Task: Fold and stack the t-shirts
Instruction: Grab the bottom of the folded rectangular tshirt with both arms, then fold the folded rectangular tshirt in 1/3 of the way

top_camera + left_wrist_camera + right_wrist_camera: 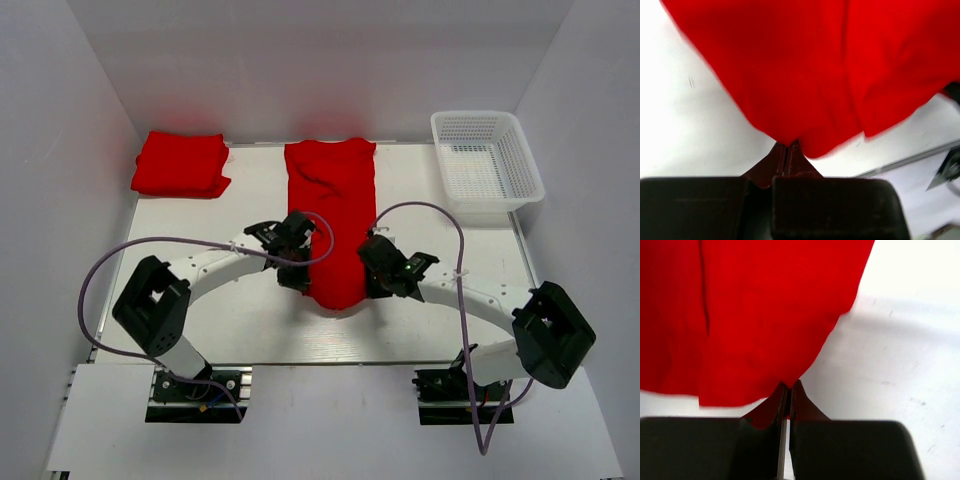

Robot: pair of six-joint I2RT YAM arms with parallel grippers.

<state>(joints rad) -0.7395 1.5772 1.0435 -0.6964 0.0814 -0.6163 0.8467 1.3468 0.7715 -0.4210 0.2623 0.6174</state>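
**Arm bases, table and count: both grippers clamped on the centre t-shirt**

Arm bases [195, 385] are seen bolted to a pale plate at the near edge, one on the left and one on the right. Beyond them a flat white table [230, 330] is enclosed by plain white walls [320, 60] at the back and on both sides. A red tint from the cloth is noted low on the back wall. Faint scuffs are seen on the tabletop in the right wrist view.

Count:
- Two arms and two grippers are recorded.
- Two purple cables [150, 239] are recorded, one looped from each arm.
- One white mesh basket [487, 165] is recorded at the far right corner.
- One centre t-shirt [333, 210], bright red, is laid as a long narrow strip down the middle. Its far end lies by the back wall and its near end between the two wrists.
- One folded red pile [181, 165] is recorded at the far left corner, well apart from the strip. The number of shirts in it cannot be told.

Left gripper [786, 152]: the fingers are pressed together, with the near left corner of the strip pinched between the tips. Right gripper [788, 390]: the fingers are pressed together likewise on the near right corner. Overlapping layers of red fabric are seen in both wrist views.
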